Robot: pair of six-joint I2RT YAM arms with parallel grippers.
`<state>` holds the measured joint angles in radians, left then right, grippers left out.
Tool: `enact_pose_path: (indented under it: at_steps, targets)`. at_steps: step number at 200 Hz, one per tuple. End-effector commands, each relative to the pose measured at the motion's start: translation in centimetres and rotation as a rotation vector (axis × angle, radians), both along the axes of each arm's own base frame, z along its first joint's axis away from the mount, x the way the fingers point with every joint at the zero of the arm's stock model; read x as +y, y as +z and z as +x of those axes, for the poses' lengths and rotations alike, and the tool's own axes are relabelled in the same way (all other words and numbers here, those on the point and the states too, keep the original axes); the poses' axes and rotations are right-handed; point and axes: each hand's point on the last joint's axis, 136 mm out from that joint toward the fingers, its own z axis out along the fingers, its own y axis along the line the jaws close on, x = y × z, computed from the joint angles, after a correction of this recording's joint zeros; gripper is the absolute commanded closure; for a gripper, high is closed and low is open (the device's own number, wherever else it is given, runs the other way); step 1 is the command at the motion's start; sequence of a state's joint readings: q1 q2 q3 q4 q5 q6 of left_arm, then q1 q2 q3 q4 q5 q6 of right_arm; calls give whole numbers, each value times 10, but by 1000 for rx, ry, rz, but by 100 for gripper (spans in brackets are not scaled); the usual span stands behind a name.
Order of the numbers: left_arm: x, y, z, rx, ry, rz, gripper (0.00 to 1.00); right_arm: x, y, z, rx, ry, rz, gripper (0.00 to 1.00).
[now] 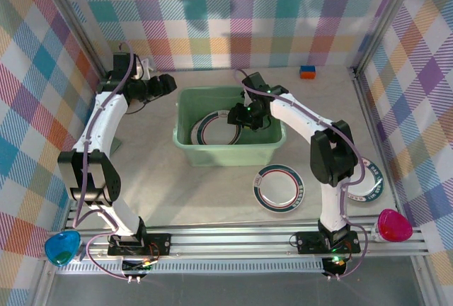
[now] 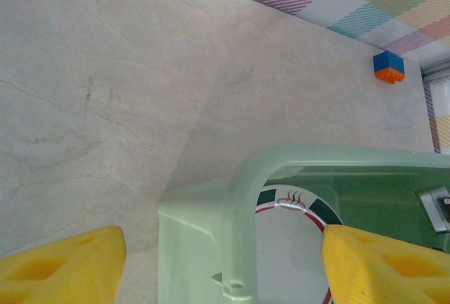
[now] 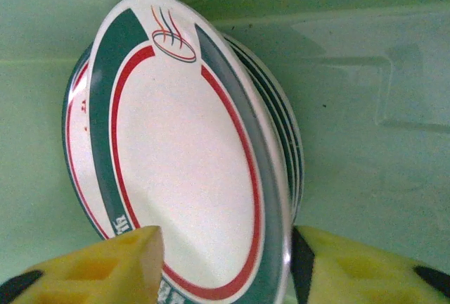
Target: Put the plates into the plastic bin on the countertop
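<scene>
Round white plate with dark green and red rim bands: lying flat on the light grey speckled table, nearest the arm bases, outside the bin. Likely handling as stiff, glazed, slick and easily chipped. Calling for a pinch across the raised rim, one finger over and one under.

Second banded white plate: lying on the table just right of the right arm.

Pale mint-green rectangular plastic bin: sitting mid-table. Probably being light enough to slide if knocked.

Stack of banded plates: resting on the bin floor, showing as several nested rims.

Right gripper: reaching down into the bin. Letting go, with yellow fingers opening at face and underside, of the rim of a white plate with a green band, red ring and swirl emblem. Leaving it tilted on the stack.

Left gripper: hanging spread wide and empty, just beyond the bin's far-left corner.

Small blue-and-orange block: sitting at the far table edge by the plaid wall.

Hard to make out:
- Second banded white plate being partly covered by the right arm.
- Exact finger contact on the swirl-emblem plate lying at the wrist view's lower edge, so the release being judged, not plainly seen.
- Stack count and band lettering being too small to read.
</scene>
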<state>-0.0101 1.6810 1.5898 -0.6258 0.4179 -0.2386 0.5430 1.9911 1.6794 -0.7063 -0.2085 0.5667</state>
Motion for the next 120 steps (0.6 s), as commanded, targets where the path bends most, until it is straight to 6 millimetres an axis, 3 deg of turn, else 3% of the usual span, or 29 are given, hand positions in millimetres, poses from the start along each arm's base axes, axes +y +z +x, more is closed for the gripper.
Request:
enact_pose_path:
  at_steps: [1, 23, 49, 67, 92, 120]
  targets:
    - [5, 14, -10, -42, 2, 9, 27, 5, 9, -1, -13, 24, 3, 43]
    - [4, 21, -15, -61, -2, 3, 27, 14, 12, -2, -1, 49, 24, 38]
    - [4, 29, -22, -83, -3, 4, 27, -3, 8, -7, 6, 29, -131, 23]
    - [4, 33, -27, -100, -4, 1, 27, -2, 14, -6, -37, 27, -108, 17]
    - [3, 42, -32, -125, -5, -5, 27, 11, 33, -3, -94, 52, -34, 14]
    - [3, 46, -37, -131, 6, -12, 27, 19, 78, 7, -241, 86, 23, 15]
